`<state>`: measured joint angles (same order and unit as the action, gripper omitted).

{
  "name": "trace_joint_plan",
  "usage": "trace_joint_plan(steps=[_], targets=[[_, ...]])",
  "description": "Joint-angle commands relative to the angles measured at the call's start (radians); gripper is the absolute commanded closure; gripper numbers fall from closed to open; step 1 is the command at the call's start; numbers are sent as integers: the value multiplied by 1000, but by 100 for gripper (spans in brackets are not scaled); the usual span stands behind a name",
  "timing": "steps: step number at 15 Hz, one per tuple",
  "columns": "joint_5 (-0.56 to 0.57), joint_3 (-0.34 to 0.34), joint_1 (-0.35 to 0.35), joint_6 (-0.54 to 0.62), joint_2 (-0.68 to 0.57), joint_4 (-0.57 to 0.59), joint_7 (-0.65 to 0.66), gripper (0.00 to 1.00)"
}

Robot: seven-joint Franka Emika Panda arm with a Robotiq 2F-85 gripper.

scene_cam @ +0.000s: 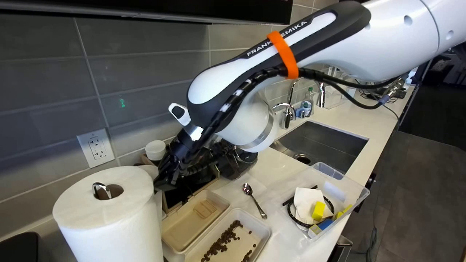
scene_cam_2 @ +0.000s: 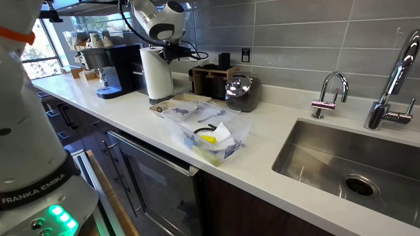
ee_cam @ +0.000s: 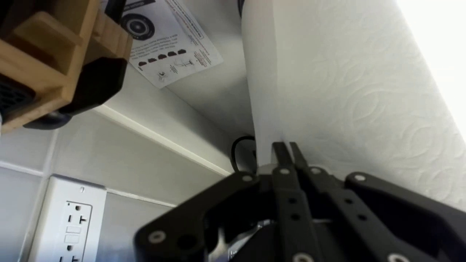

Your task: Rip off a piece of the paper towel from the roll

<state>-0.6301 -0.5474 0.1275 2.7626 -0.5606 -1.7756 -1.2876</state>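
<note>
The hand (ee_cam: 288, 146) stood closed at the roll (scene_cam_2: 157, 73), apparently pinching the sheet (ee_cam: 288, 125), presumably to secure it for tearing.

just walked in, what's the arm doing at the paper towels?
The arm has its hand at the side of the roll, apparently to rip off a piece. In the wrist view the fingers are close together by the roll's paper; whether they pinch any, I can't tell. No torn-off piece shows in the hand. Nearby are a tray of beans and a spoon.
</note>
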Motion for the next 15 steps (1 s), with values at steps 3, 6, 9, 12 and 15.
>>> trace_joint_plan(steps=[3, 6, 9, 12, 15], targets=[[-32, -49, -58, -33, -4, -68, 25, 100], [-63, -72, -77, -34, -22, -79, 21, 100], [-98, -86, -90, -45, -39, -79, 20, 100], [-141, -91, -98, -65, -54, -86, 11, 100], [-183, -88, -100, -80, -68, -110, 3, 100]])
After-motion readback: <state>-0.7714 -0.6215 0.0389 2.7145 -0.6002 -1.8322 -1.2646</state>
